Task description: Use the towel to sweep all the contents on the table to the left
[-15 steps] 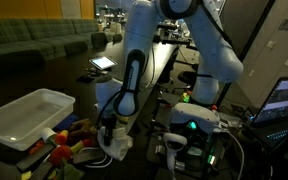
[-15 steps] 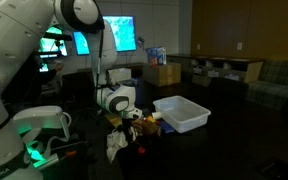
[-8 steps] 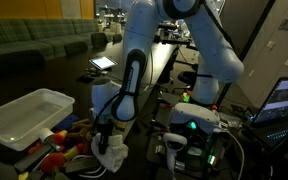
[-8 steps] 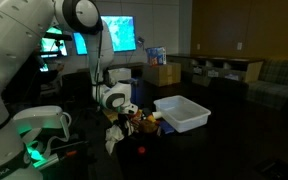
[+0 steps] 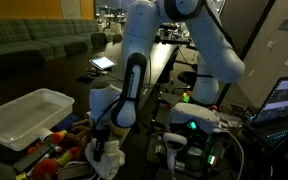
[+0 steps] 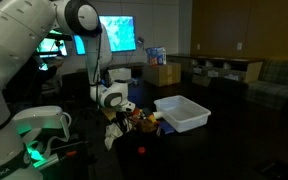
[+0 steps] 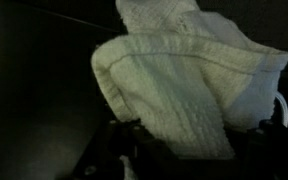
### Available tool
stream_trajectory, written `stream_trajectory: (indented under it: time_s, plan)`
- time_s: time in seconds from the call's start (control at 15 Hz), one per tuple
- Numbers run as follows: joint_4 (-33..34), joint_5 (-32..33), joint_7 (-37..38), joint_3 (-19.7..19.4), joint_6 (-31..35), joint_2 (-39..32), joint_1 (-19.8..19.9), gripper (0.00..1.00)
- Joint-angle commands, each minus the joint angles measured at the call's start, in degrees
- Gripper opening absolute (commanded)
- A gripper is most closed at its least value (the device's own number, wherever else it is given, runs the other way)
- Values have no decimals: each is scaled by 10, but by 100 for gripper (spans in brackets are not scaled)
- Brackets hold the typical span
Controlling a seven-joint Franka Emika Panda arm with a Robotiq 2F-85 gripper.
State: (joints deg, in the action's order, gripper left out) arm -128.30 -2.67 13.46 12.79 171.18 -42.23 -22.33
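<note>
My gripper (image 5: 100, 147) is shut on a white towel (image 5: 106, 160) that hangs down from the jaws to the dark table. In an exterior view the towel (image 6: 115, 134) droops below the gripper (image 6: 119, 120). The wrist view is filled by the folded, knitted towel (image 7: 179, 75), pinched at the gripper (image 7: 184, 150). Small red, yellow and orange items (image 5: 62, 146) lie in a heap beside the towel; in an exterior view the items (image 6: 144, 122) sit between the gripper and the white bin.
A white plastic bin (image 5: 26, 116) stands by the heap, also seen in an exterior view (image 6: 180, 113). A small red object (image 6: 140, 151) lies alone on the table. The robot base with green light (image 5: 192, 126) and cables stand close by.
The gripper with the towel has moved towards the near edge of the table, beside the heap of items. It stays shut on the towel.
</note>
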Motion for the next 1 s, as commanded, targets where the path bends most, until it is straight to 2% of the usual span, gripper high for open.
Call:
stream_trajectory:
  time_s: [0.0,0.33,0.6,0.93]
  plan:
    - [-7,1,-23,-2,-55,31,7,3]
    - [-38,11,-107,2,-204,87,75,4]
    - [-63,26,-149,-31,-279,121,116,3]
    - [-69,56,-174,-81,-336,135,157,3]
